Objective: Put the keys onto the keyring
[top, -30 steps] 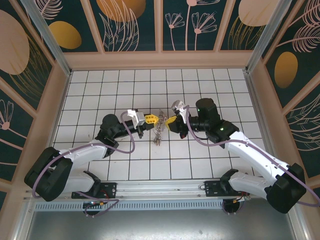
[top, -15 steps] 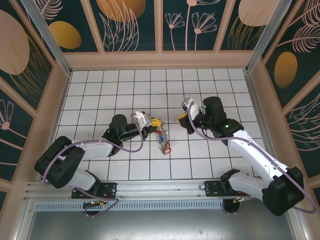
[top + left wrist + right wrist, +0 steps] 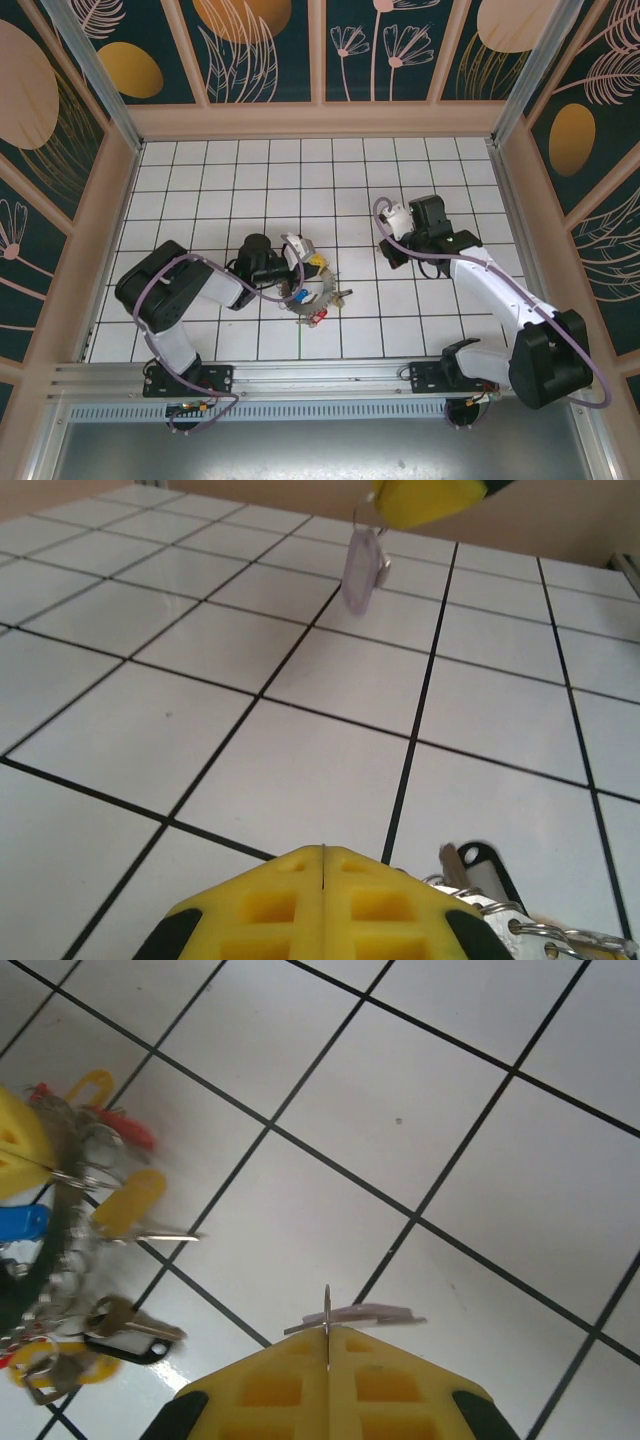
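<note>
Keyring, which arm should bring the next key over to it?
Right. The right gripper is shut on a loose pale-tagged key, apart from the keyring. The left gripper is shut at the keyring, seemingly pinching it, so it should probably only steady the ring.

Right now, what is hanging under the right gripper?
A pale tag dangles below the shut right gripper, above the tiled table. The part pinched between its fingers is covered.

One keyring (image 3: 326,292), one white-tagged key (image 3: 362,565), other keys (image 3: 320,310) too bunched to count
</note>
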Controlling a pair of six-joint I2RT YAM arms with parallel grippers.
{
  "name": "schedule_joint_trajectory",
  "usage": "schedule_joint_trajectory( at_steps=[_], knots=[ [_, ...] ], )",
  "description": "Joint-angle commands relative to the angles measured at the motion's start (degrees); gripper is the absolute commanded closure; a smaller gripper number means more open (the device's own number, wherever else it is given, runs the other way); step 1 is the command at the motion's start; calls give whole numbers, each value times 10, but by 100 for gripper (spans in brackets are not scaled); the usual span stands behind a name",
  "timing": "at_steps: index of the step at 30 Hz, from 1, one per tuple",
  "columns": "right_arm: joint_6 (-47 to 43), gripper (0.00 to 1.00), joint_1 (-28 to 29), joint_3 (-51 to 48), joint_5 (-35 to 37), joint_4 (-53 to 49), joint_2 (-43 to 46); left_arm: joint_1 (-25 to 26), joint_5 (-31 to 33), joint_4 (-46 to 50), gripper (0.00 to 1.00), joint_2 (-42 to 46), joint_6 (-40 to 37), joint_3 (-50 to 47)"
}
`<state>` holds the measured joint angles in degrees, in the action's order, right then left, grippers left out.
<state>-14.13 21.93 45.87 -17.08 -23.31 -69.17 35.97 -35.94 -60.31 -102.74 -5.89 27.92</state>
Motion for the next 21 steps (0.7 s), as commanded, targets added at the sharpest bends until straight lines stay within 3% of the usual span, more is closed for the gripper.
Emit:
schedule_joint_trajectory(
  at_steps=[1, 6, 13, 21],
  knots=[
    [25, 100, -5, -12, -44, 21, 0, 10, -16, -36, 100, -32, -7, 27],
    [21, 100, -5, -14, -32, 30, -21, 25, -11, -3, 100, -76, -21, 64],
    [7, 100, -15, 21, 71, -20, -74, 40, 3, 45, 100, -104, -28, 99],
    [17, 100, -33, 15, 100, -7, -143, 41, 1, 41, 100, -107, -27, 101]
  ],
)
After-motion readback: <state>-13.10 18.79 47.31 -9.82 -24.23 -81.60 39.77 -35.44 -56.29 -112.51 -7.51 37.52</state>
